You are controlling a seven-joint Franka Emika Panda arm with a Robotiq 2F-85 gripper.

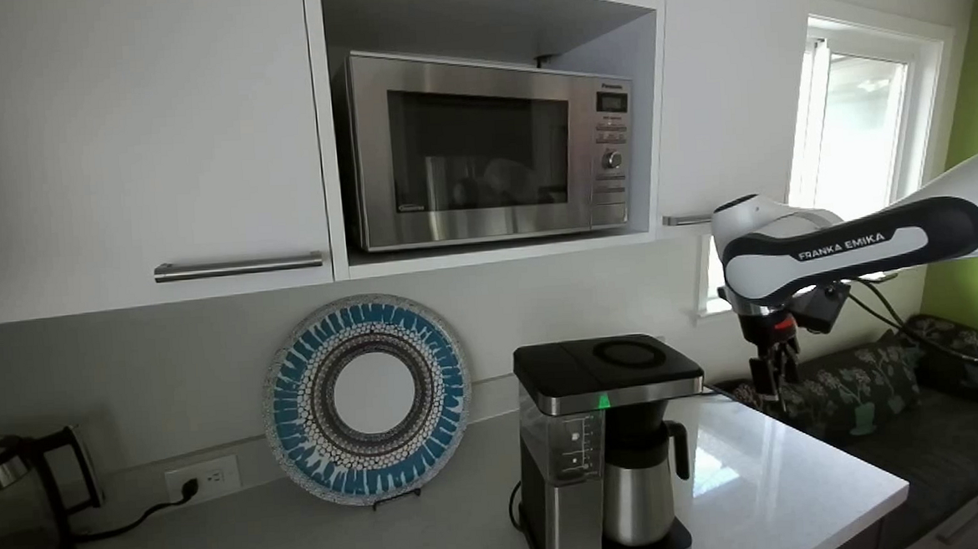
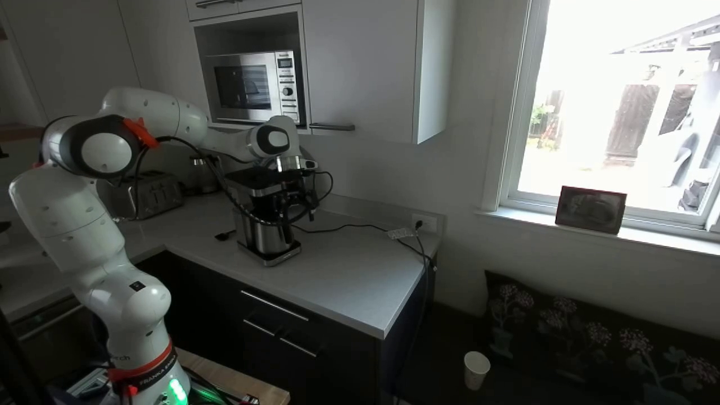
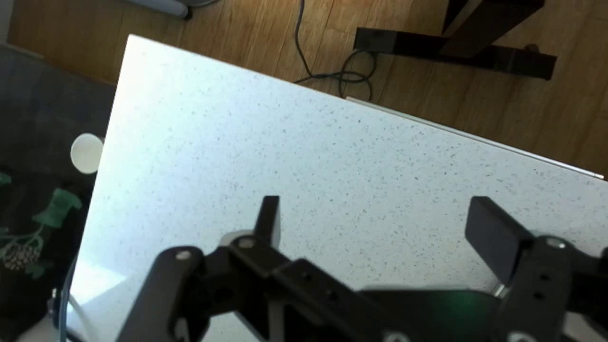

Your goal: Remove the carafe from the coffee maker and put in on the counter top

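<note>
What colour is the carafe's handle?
Black; the carafe's handle shows best in an exterior view.

"FRANKA EMIKA" is lettered in white on the robot arm (image 1: 860, 244) in an exterior view; "FRANKA", followed by fainter letters, is carried by its black base band (image 2: 159, 370), with "arch" seen above. "Panasonic" is printed on the microwave (image 1: 482, 145). Marks on the water tank (image 1: 578, 447) of the coffee maker (image 1: 575, 508) cannot be read.

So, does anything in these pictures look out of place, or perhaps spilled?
Perhaps one thing: a white cup seems to stand on the dark seat near the flowered cushion; odd, with the counter top so close. I see no spill.
</note>
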